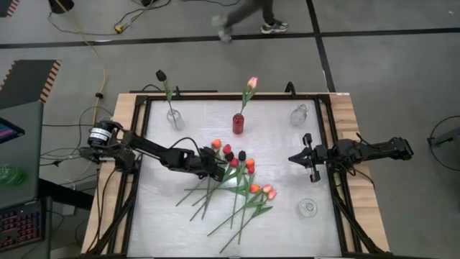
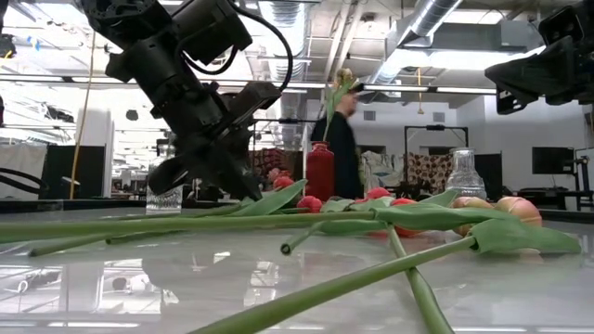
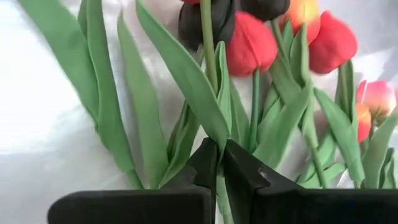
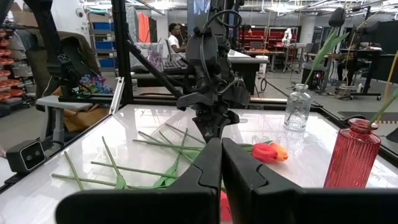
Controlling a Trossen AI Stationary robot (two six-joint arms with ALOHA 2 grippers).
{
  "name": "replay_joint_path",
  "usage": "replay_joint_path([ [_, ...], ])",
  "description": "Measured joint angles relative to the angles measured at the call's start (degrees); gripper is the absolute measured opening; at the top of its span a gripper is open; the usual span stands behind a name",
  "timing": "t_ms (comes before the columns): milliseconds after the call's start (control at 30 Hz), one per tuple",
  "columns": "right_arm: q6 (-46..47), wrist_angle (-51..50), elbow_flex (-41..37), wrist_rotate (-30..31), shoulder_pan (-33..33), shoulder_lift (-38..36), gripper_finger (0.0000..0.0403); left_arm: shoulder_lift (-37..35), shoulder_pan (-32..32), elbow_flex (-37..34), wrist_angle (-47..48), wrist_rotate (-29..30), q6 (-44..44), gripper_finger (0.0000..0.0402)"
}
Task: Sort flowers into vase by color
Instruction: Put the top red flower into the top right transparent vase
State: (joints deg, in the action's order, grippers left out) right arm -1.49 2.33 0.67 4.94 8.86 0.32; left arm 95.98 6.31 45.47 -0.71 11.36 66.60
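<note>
— Gripping a tulip stem (image 3: 217, 186) low down, the left claw (image 3: 219, 163) has its fingers pressed together on it, right in the heap of flowers (image 1: 233, 180) at the middle of the counter (image 1: 165, 230).

— Which flower is on that stem?

— Hard to say. Just ahead of the claw tips, leaves fan upward; beyond them sit a black head (image 3: 198, 23) and two red heads (image 3: 250, 43), and the pinched stem seems to run past the black one to a red one, but the leaves hide the join.

— How will it handle?

— My guess: very light, with a thin, springy stem that bends and swings, and smooth leaves that can slide through a loose pinch. The stems cross one another, so neighbours may drag along. A hold on the bare stem, below the leaves, looks best; the head is soft and would crush.

— Where would it go?

— Far beyond the claw, a clear vase (image 1: 173, 117) holds one black tulip, and the red vase (image 1: 238, 123) a pink one. Two more clear vases (image 1: 300, 114) stand empty off to the right.

— The other arm?

— The right claw (image 1: 305, 160) hovers well apart from the heap, slightly open and holding nothing.
</note>
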Motion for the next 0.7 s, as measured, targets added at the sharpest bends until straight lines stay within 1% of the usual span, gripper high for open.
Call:
replay_joint_path([
  [167, 1.8, 2.4, 0.0, 0.2, 0.0, 0.0, 0.0050, -1.1, -0.8, 1.2, -0.2, -0.5, -4.2, 0.0006],
  [267, 4.5, 3.7, 0.0, 0.2, 0.0, 0.0, 0.0070, -1.9, -1.2, 2.9, -0.6, -0.2, -8.1, 0.0006],
  [367, 6.1, 4.0, 0.0, 0.2, 0.0, 0.0, 0.0099, -3.1, -1.7, 4.8, -0.5, 0.4, -13.4, 0.0006],
  [500, 8.3, 4.4, 0.0, 1.0, 0.0, 0.1, 0.0142, -4.7, -3.4, 8.4, -0.5, 1.3, -23.0, 0.0006],
  [633, 10.6, 6.2, 0.0, 5.5, 0.0, 0.1, 0.0177, -5.0, -5.2, 13.3, -0.6, 1.4, -34.2, 0.0006],
  [700, 11.5, 8.2, 0.0, 6.8, 0.0, 0.1, 0.0189, -5.0, -5.7, 15.8, -0.6, 1.5, -39.5, 0.0006],
])
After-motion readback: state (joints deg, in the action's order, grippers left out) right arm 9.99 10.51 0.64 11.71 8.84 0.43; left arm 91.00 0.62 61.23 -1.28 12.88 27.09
